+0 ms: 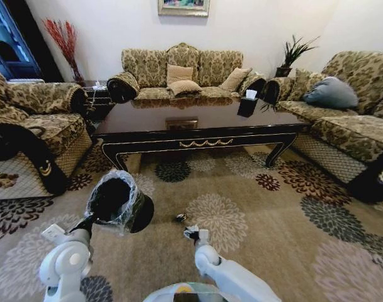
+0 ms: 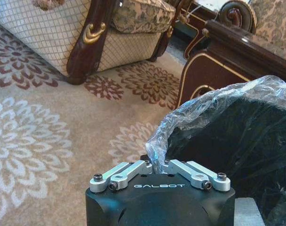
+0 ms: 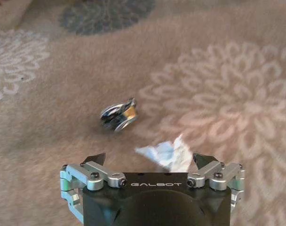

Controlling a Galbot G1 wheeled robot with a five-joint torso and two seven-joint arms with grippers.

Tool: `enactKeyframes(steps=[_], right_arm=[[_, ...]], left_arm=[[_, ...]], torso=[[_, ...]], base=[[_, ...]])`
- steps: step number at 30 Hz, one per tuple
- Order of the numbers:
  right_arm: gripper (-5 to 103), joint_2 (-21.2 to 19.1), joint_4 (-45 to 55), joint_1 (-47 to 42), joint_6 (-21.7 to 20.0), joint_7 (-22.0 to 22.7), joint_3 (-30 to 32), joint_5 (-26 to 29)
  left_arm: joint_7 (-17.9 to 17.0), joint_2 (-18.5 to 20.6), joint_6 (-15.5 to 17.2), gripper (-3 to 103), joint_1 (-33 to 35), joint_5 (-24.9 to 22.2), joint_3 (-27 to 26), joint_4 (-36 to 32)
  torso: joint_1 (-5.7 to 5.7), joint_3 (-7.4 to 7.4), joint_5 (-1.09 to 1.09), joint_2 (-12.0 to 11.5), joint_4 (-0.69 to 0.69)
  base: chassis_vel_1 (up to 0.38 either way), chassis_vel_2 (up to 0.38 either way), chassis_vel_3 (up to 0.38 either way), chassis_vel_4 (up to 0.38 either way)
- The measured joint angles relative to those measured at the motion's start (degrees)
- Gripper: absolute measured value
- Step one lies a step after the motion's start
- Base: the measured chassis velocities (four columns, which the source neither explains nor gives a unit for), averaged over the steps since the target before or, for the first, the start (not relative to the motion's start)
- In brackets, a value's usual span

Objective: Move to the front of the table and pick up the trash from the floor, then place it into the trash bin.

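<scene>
Here, one trash bin [image 1: 116, 202], two trash pieces on one carpet [image 1: 273, 214]

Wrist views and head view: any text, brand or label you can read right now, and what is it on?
"GALBOT" on the left gripper body, which grips the trash bin liner.
"GALBOT" on the right gripper body, above the trash.
The picture on the wall: no readable text.
</scene>
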Motion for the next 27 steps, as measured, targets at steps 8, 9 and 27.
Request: enactKeyframes(steps=[8, 9, 27], right_arm=[[100, 3.12, -4.24, 1.78, -0.76, 1.57, 1.60, 4.68], [100, 3.43, -5.12, 2.00, -0.46, 1.57, 1.87, 4.53], [100, 6.23, -17.04, 4.25, 1.44, -4.48, 6.05, 2.10]], left_arm=[[-0.93, 0.42, 0.49, 3, 0.08, -2.06, -1.78, -1.40], [-0.94, 0.37, 0.50, 3, 0.18, -2.06, -1.80, -1.53], [-1.14, 0.04, 0.70, 3, 0.93, -1.35, -0.55, -2.37]], torso=[[0.00, 0.00, 0.00, 0.00, 0.00], [0.00, 0.00, 0.00, 0.00, 0.00], [0.00, 0.00, 0.01, 0.00, 0.00]], base=[[0.000, 0.000, 0.000, 0.000], [0.000, 0.000, 0.000, 0.000], [0.000, 0.000, 0.000, 0.000]])
